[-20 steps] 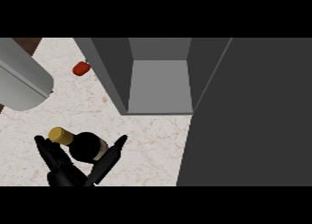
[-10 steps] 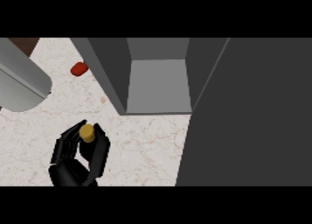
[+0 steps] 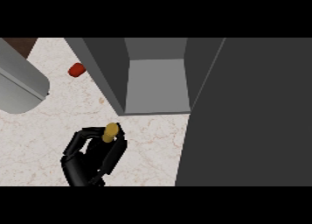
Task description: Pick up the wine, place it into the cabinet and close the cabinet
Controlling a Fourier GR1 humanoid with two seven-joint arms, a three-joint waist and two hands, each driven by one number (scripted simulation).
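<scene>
Curling round the wine (image 3: pixel 110 132), the left hand's (image 3: pixel 87 159) fingers (image 3: pixel 74 146) leave only its gold top showing.

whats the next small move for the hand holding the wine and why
Probably carry the wine up and to the right toward the open cabinet. The hand is curled round the dark bottle, whose gold top shows above the fingers, and it sits just short of the cabinet's front edge, a little left of the opening. It is the left hand.
</scene>
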